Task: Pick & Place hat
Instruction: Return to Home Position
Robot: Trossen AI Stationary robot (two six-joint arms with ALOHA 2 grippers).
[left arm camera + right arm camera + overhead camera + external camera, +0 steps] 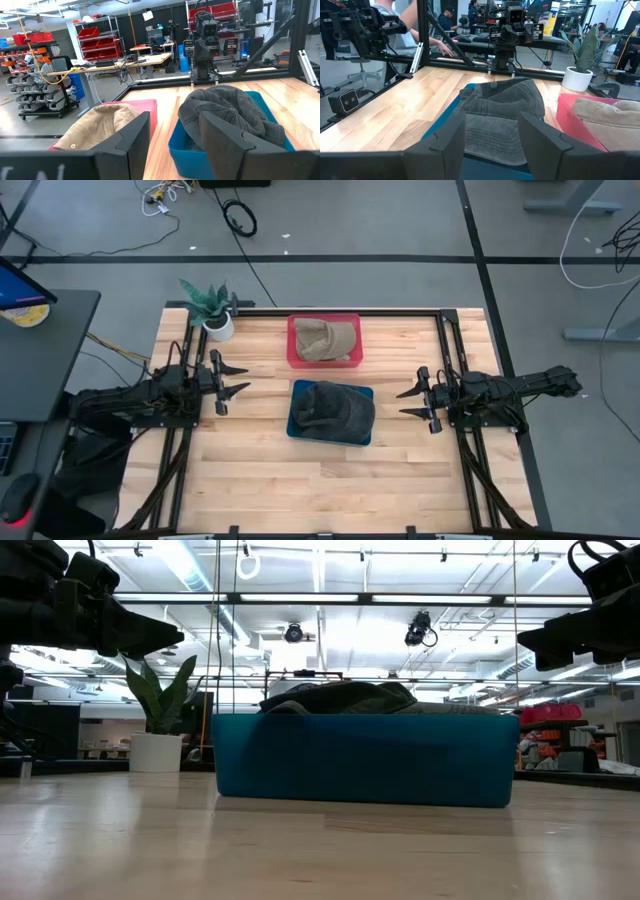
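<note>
Bare wood planks run across the near half of the table (330,480), nothing on them, so you've got free room at 6 o'clock.

Move up to mid-table and here's your picture: the blue bin (330,442) sits dead centre with the black cap (333,410) heaped inside, its crown rising over the rim. The bin's long side runs 9 to 3 o'clock. The left gripper (240,379) hangs off the bin's 9 o'clock side, fingers apart, holding nothing. The right gripper (405,404) mirrors it at 3 o'clock, fingers also spread and empty, and it's the nearer of the two to the bin wall. So from the left gripper the cap lies at 3 o'clock, from the right at 9 o'clock, both tips aimed straight at it.

That's what the next move likely turns on: each arm probably wants to stay still, already drawn back from the bin, left toward 9, right toward 3, with nothing to carry or catch.

Farther out at 12 o'clock, the red bin (325,365) holds the brown cap (326,339), just beyond the blue one. A potted plant (210,305) stands at 10 o'clock near the far corner. Past the table: storage racks (95,37), workbenches, bright ceiling lights (320,597).
</note>
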